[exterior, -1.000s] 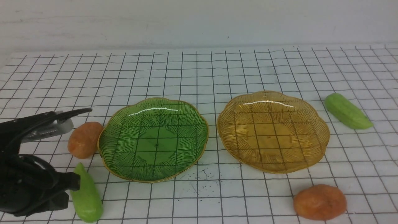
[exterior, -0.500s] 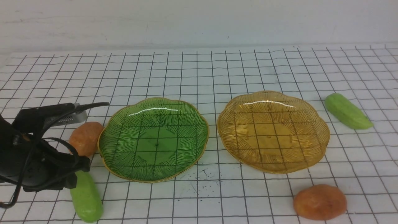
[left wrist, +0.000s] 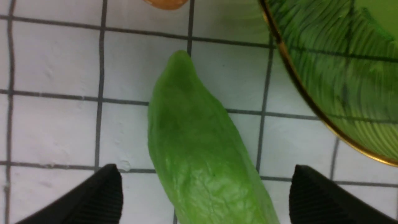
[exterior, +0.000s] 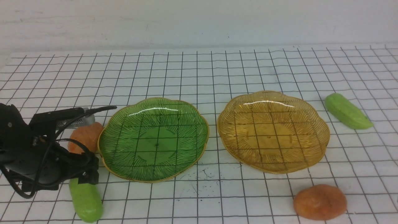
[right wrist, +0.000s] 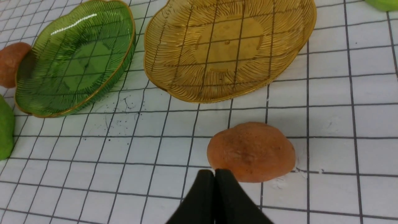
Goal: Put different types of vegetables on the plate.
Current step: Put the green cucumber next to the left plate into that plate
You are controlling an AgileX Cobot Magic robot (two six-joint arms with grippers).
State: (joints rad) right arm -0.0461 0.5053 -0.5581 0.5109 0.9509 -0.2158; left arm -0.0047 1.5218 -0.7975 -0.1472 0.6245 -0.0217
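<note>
Left wrist view looks straight down on a green cucumber piece [left wrist: 199,149] lying flat on the white gridded desk [left wrist: 56,62]. The left hand [left wrist: 203,175] is released. Its two black ribbed fingertips [left wrist: 105,193] stand wide apart, one on each side of the piece's thicker half. Bare desk shows between each tip and the vegetable, so nothing is gripped. The tapered end points toward an orange potato piece [left wrist: 164,3], of which only an edge shows. The green plate [left wrist: 342,62] curves past nearby, apart from the cucumber.

In the front view that cucumber lies at about eight o'clock of the green plate, partly hidden by the left arm [exterior: 31,155]. The potato piece sits at nine o'clock, right against the rim. An amber plate [exterior: 273,133] stands at three o'clock of the green one, close but not touching. A second cucumber piece [exterior: 347,111] lies at two o'clock of the amber plate and a second potato piece [exterior: 320,201] at five o'clock, both apart from its rim. All four vegetables rest on the desk, outside the plates.

Right wrist view shows the right hand [right wrist: 214,177] clenched, its black tips pressed together on nothing, high above the desk. They do not touch the second potato piece.
</note>
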